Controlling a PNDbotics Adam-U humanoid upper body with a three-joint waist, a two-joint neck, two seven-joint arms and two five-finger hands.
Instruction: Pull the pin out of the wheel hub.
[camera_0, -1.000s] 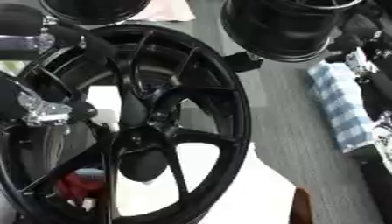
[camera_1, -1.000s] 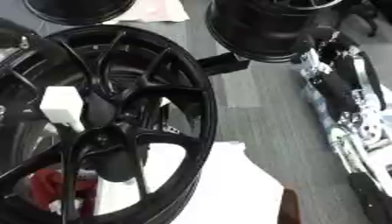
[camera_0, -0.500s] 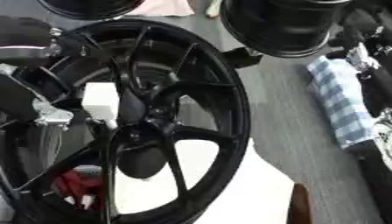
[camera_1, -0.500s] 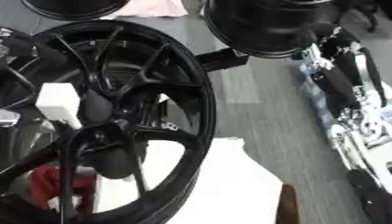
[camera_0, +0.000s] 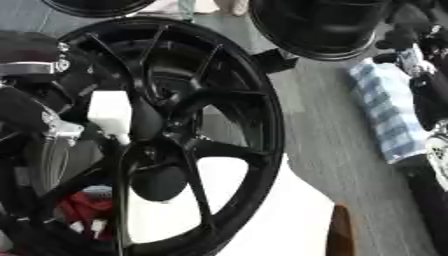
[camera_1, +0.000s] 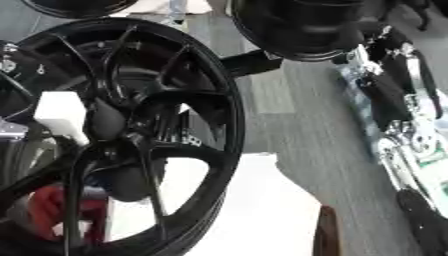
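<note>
**Pin still seated at the hub; the view and my left hand have shifted**

The black wheel (camera_0: 262, 130) lies face up, tilted, and fills the left half of both views. Its spokes meet at the hub (camera_0: 142, 147). A white block-shaped piece (camera_0: 109, 112), narrowing to a tip at its lower end, sits just above and to the left of the hub, against the spokes. I take this piece to be the pin or its handle.

My left hand (camera_0: 54, 131) comes in from the left edge, black with a silver part showing just beside the white piece. I cannot tell whether its fingers are closed on the piece or merely near it, because the spokes and the arm hide them. My right arm (camera_1: 389, 95) lies along the right edge over the grey floor, well apart from the wheel, and I cannot tell how its hand is set.

Over the last second the whole picture has slid slightly, which I put down to the head moving. The white piece keeps the same place against the spokes, and the silver part of the left hand stays beside it. I judge that the pull has not yet produced travel and the pin remains in.

Behind stand a second wheel (camera_0: 319, 25) and a checked cloth (camera_0: 385, 115).
</note>
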